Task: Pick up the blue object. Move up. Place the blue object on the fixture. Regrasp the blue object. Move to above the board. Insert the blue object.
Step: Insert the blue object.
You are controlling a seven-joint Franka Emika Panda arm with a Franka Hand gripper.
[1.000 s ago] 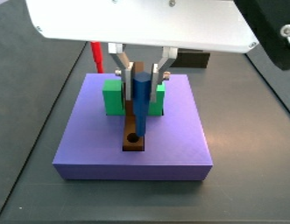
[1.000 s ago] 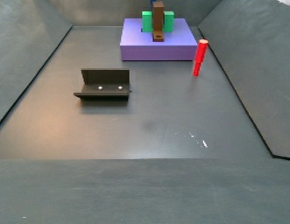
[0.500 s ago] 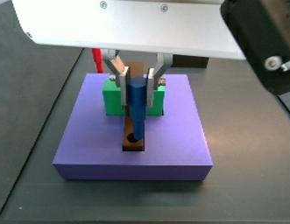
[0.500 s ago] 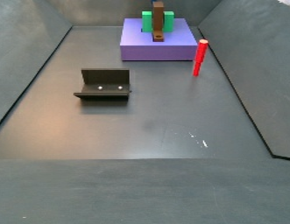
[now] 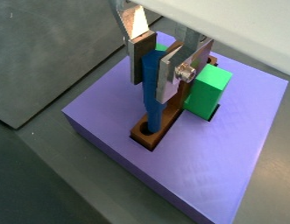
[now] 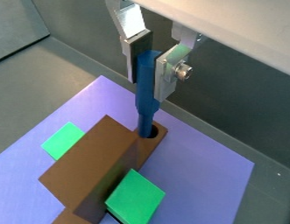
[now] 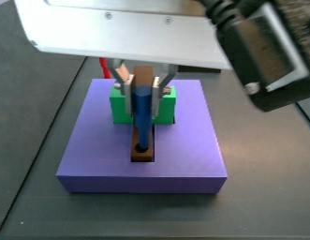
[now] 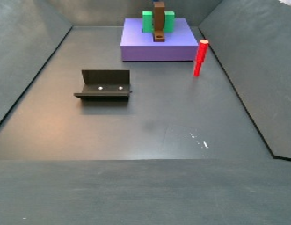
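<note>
The two-finger gripper [image 6: 150,54] clamps the slim deep-blue cylindrical peg [image 6: 147,92] upright between its silver plates, the tip just above the round hole of the long brown bar [image 6: 102,162] on the periwinkle board [image 5: 217,179], near its front edge. Insertion seems about to begin; next, a straight push down, then release.

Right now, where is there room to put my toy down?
The big bare floor between the fixture and the red peg is free. The board is crowded: the claw holds the blue peg above the brown bar's hole, between green blocks.
</note>
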